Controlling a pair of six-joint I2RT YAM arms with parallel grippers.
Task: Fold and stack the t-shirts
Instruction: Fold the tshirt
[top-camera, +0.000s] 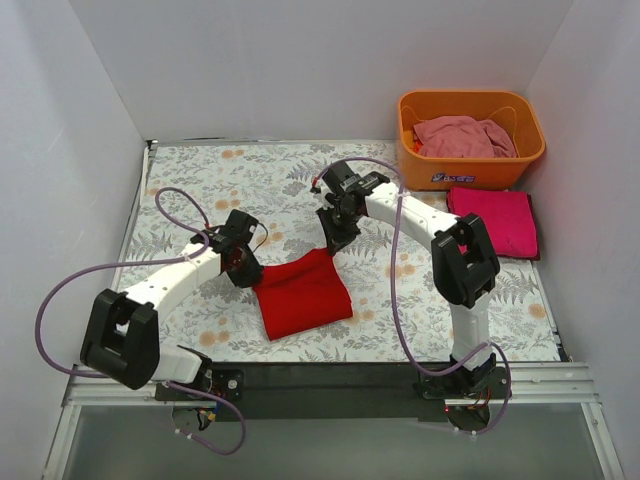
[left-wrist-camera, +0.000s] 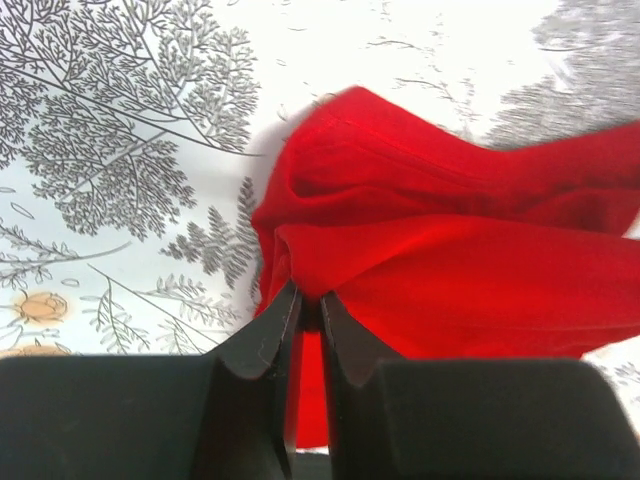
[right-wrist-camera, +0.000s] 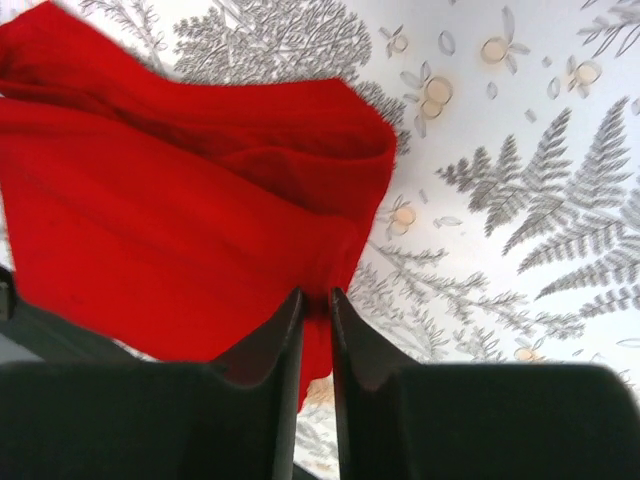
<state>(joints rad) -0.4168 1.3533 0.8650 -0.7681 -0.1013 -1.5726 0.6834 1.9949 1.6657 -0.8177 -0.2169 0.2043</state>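
Judging by wrist views alone, left end effector (left-wrist-camera: 310, 298) and right end effector (right-wrist-camera: 318, 300) apparently clamp red t-shirt (top-camera: 302, 295).

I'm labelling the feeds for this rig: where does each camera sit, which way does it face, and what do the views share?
Top external: fixed above and behind the bases, looking down on the leaf-print table; both arms show whole.
Left wrist: on the left arm, looking down past the left gripper, shut on the red t-shirt.
Right wrist: on the right arm, looking down past the right gripper, shut on another edge.
Shared: all three show the red t-shirt and the table.
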